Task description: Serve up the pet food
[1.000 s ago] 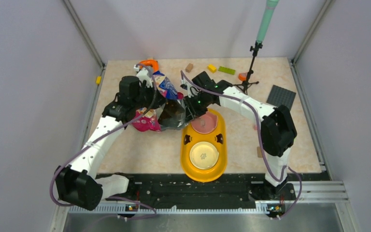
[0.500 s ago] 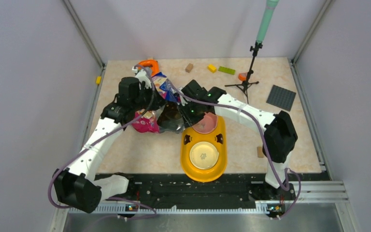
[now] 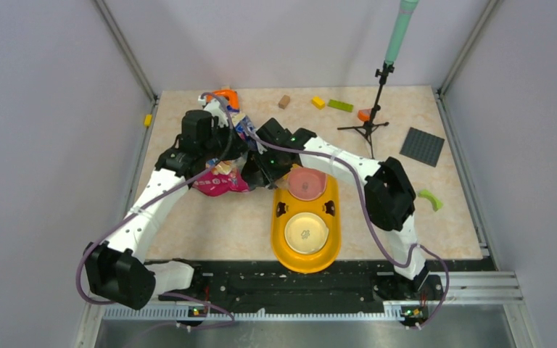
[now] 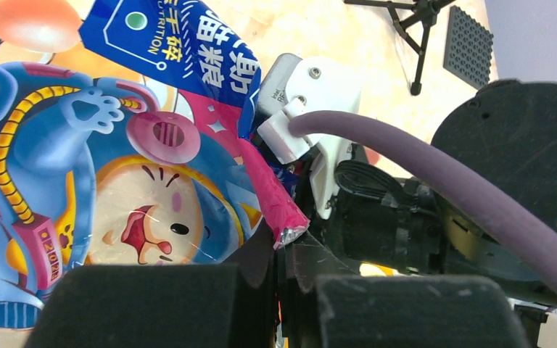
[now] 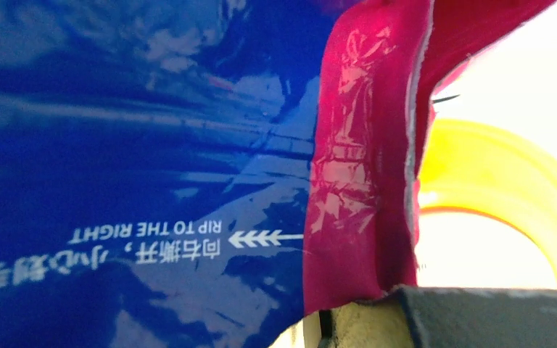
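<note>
1. Yellow twin feeder point(image 3: 281, 239): near bowl point(image 3: 306, 232) cream, far bowl point(image 3: 307, 183) pink, small mark mid-base in each.
2. Cat food bag point(image 3: 217, 181) lying just left of feeder's far end; kibble hidden inside.
3. L gripper point(image 4: 279, 297): pads pressed tight on bag edge.
4. R gripper point(image 3: 257, 170): holding a tan thing at bag's magenta seam, close beside pink bowl.

I noted the left arm point(image 3: 152, 199) and right arm point(image 3: 348, 163) both stretched forward and angled inward, the left gripper point(image 4: 279, 290) clamped fully closed, the right gripper point(image 3: 260, 170) just beside it, its jaws slightly open.
</note>
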Available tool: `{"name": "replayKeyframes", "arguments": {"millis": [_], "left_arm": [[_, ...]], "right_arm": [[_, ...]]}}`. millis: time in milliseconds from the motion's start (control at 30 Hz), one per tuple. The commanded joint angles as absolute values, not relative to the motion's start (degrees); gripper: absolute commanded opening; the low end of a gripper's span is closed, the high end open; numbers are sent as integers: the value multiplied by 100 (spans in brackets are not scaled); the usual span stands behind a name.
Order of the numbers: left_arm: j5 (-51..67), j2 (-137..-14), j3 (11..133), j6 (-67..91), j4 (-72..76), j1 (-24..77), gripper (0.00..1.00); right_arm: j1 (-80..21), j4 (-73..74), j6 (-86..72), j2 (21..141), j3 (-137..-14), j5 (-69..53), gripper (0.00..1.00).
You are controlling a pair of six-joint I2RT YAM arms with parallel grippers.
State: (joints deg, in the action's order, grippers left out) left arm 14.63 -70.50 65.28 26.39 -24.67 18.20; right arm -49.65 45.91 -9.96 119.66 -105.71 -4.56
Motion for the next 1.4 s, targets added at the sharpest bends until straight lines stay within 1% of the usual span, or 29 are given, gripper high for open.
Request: {"name": "replayKeyframes", "arguments": {"millis": [0,200,300,367,433,500,767,900,1133,1267,1367], "left_arm": [[2295,-6932,6895,2986,-1866,1949,0],[2050,-6953,7125,2769,-2168,1927,0],[2030,-6969,7182,2734,-2311,1864,0],[2003,-6967,7194,2756,-2364,1790,0],[1977,-6977,7219,2768,-2433,1695,0],[1953,-6964,7211,2785,-2475,1597,0],[2094,-6995,7172,2816,-2322,1283,0],[2083,-7051,7150,2842,-2287,1197,0],[2129,-7055,7171,2881,-2216,1019,0],[2188,-7082,7212,2896,-2205,931,0],[2177,-7122,7313,2838,-2273,862,0]], "right_arm": [[-4958,1918,-1052,12021,-9820,-441,0],[-4957,-201,-894,11717,-8787,-762,0],[-4957,-742,-734,11642,-8572,-1146,0],[-4961,-1452,-568,11497,-8172,-1452,0],[-4966,-2205,-529,11291,-7617,-1528,0],[-4972,-2628,-463,11152,-7285,-1550,0],[-4966,-2789,-255,10868,-7027,-1570,0],[-4967,-2817,-116,10707,-6950,-1366,0],[-4970,-2305,338,10366,-6920,-1353,0],[-4966,-2365,502,9974,-6482,-1024,0],[-4971,-2068,746,9770,-6373,-1020,0]]}}
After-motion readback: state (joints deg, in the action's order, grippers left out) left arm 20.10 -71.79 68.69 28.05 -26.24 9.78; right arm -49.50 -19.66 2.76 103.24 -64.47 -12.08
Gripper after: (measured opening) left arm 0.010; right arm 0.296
